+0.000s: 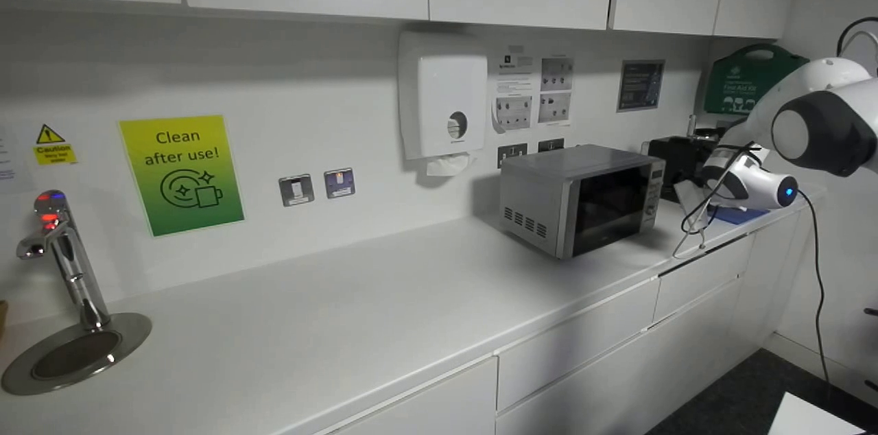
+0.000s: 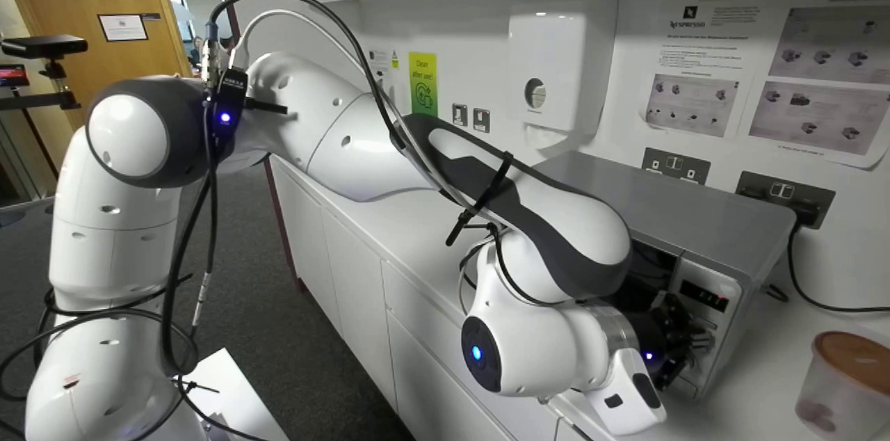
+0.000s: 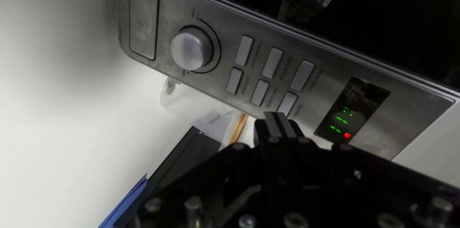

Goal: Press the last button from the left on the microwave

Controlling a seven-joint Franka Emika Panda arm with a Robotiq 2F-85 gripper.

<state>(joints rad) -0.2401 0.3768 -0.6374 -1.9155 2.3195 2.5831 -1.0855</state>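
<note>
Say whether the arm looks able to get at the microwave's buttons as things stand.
Probably yes: in the wrist view the shut gripper sits close by the buttons on the microwave, and nothing visible stands between. Whether it touches one, I cannot tell.

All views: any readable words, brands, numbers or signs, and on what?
"Clean after use!": poster
"Caution", warning triangle: yellow sticker, rest blurred
"First Aid Kit": green case
"NESPRESSO": wall sheet, rest illegible
Microwave: button labels too blurred; display lit green, no readable digits
Dark notice, door sign: too small
</note>
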